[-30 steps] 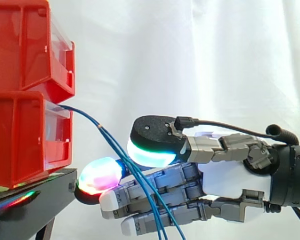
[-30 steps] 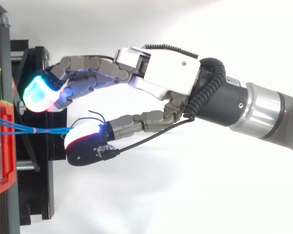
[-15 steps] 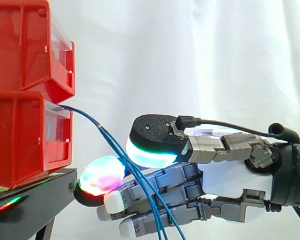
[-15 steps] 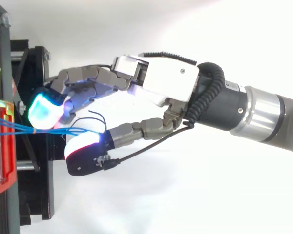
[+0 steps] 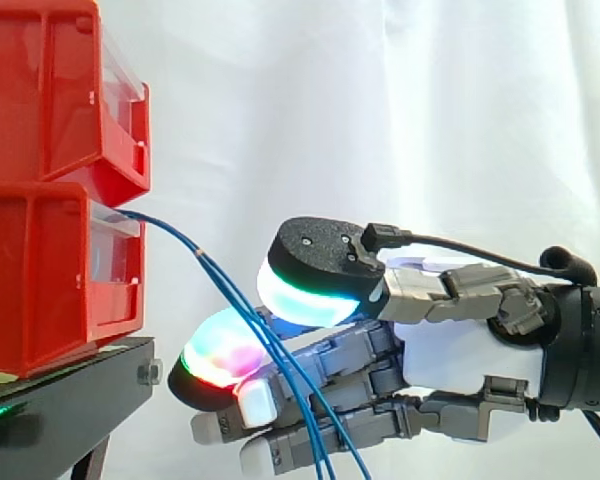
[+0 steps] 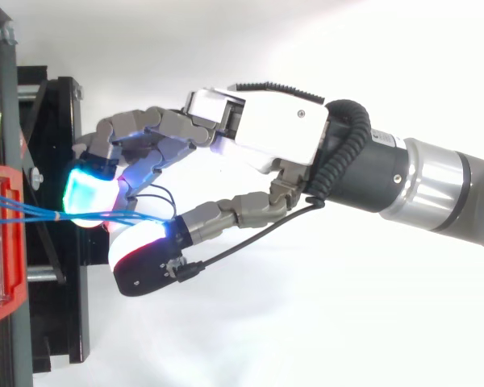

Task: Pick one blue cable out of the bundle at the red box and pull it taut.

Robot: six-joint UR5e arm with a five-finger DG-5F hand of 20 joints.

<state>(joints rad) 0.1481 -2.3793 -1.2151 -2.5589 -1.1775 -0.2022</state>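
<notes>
Hand (image 6: 266, 133) on blue cables (image 6: 32, 215) just off the red box (image 5: 40, 280) edge.
Curled fingers (image 6: 87, 193) and thumb apparently pinch them; they slope down from the box rim, clear of the black stand (image 5: 70, 400).

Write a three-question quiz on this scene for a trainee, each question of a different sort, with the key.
1. True or false: the blue cables come out of the upper red bin.
2. What do the red bins stand on? A) a black stand B) a wooden table C) a white shelf
3. Fill in: in the side view, the cables slope ___ from the bin as they pass the hand.

Key:
1. False. They leave the lower red bin.
2. A.
3. Downward.
</notes>
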